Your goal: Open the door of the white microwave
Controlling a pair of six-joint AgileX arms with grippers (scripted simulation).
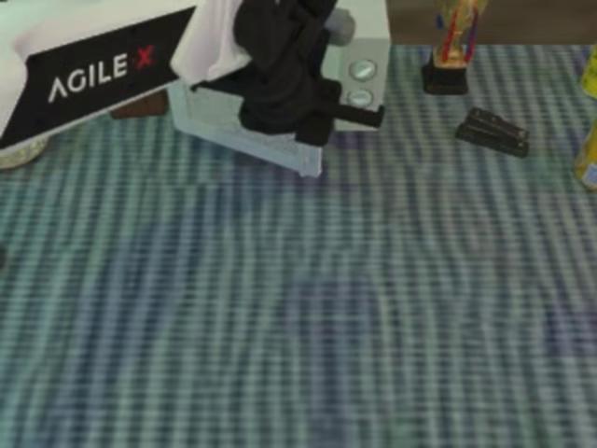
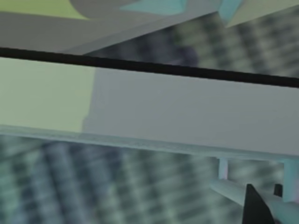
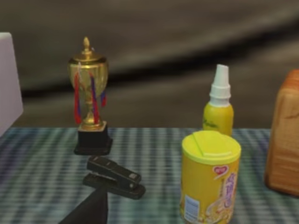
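Note:
The white microwave [image 1: 368, 37] stands at the back of the table, two round knobs on its front panel. Its door [image 1: 261, 145] is swung out at an angle from the body, its free edge pointing toward the table's middle. My left gripper [image 1: 317, 126] hangs over that door. In the left wrist view the door [image 2: 187, 112] fills the frame. Low in that view my left gripper [image 2: 267, 198] is shut on the pale handle bar [image 2: 229, 189], one dark finger on each side. My right gripper [image 3: 91, 210] is out of the top view, parked off to the right.
A gold trophy [image 1: 452, 42] and a black stapler [image 1: 492, 131] sit right of the microwave. Yellow containers [image 1: 588, 159] stand at the right edge. The right wrist view shows a yellow can [image 3: 210, 177], a squeeze bottle [image 3: 218, 107] and a bread loaf [image 3: 285, 140].

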